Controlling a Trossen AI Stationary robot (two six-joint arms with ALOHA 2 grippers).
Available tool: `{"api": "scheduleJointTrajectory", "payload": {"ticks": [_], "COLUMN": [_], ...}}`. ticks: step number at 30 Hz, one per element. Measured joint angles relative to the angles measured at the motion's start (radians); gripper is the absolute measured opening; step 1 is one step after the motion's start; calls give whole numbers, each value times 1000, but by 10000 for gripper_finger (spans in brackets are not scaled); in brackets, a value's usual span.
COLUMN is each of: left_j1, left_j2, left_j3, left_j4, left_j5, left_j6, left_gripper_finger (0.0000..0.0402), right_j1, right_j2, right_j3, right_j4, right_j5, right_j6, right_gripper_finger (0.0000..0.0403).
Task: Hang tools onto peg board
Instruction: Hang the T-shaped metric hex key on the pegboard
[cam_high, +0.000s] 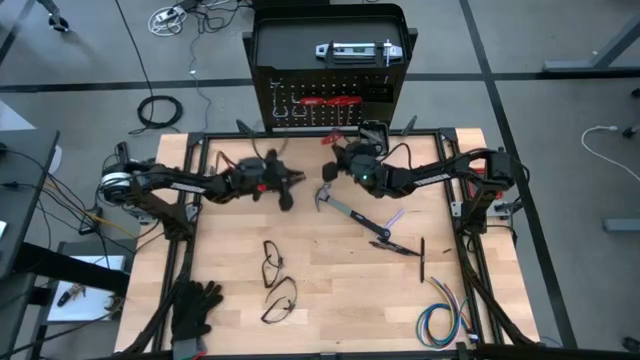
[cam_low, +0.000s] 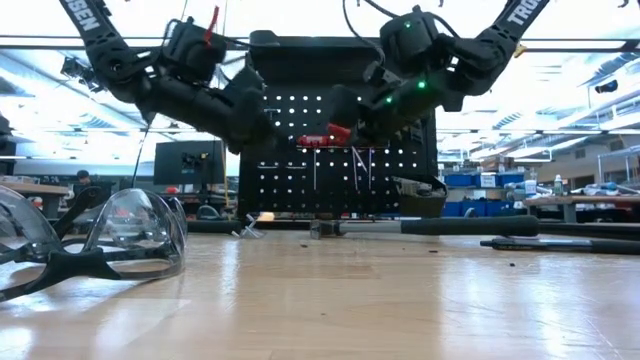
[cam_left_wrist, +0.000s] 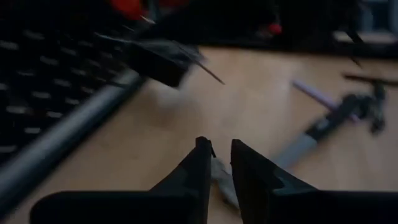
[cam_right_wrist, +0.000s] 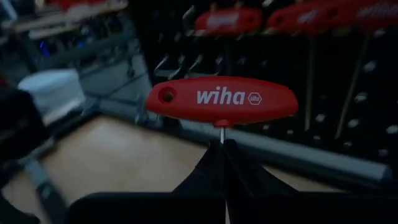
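The peg board (cam_high: 330, 60) stands upright at the table's far edge, and red-handled tools (cam_right_wrist: 230, 22) hang on it. My right gripper (cam_right_wrist: 222, 144) is shut on a red T-handle key (cam_right_wrist: 222, 99) and holds it up in front of the board (cam_low: 300, 170). To its left, my left gripper (cam_left_wrist: 221, 148) hovers above the table with a narrow gap between its fingers and nothing in it. A black-handled hammer (cam_high: 345, 212) lies flat on the wood, to the right of the left gripper and below the right arm. My right gripper pinches the key's thin steel shaft (cam_right_wrist: 222, 132) between its two fingertips, right under the red handle. The fingers come almost level from the table's right side, pointing at the board. The handle (cam_low: 325, 138) lies crosswise beyond the tips, clear of the table.
Two pairs of safety glasses (cam_high: 272, 262) (cam_high: 280, 300) lie mid-table, black gloves (cam_high: 195, 305) at the near left and a coloured wire bundle (cam_high: 440, 315) at the near right. A thin black tool (cam_high: 422, 258) and a purple piece (cam_left_wrist: 311, 90) lie near the hammer.
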Motion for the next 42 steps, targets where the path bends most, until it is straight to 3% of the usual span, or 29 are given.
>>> {"api": "scheduleJointTrajectory", "payload": {"ticks": [6,11,15,23,42], "left_j1": [99,113,112,111,111], "left_j2": [-86,-86,-86,-85,-85], "left_j3": [-106,-167,-175,-182,-182], "left_j4": [165,304,298,285,252], "left_j5": [56,59,59,90,134], "left_j6": [-65,-77,-129,-175,-176], "left_gripper_finger": [36,25,23,23,23], "right_j1": [-31,-28,-22,-85,-233], "right_j2": [7,107,199,247,257], "right_j3": [6,132,255,393,428], "right_j4": [120,111,91,-71,-130], "right_j5": [-26,-10,147,179,-31], "right_j6": [-27,-106,-166,-196,-193], "right_gripper_finger": [0,0,0,0,0]}}
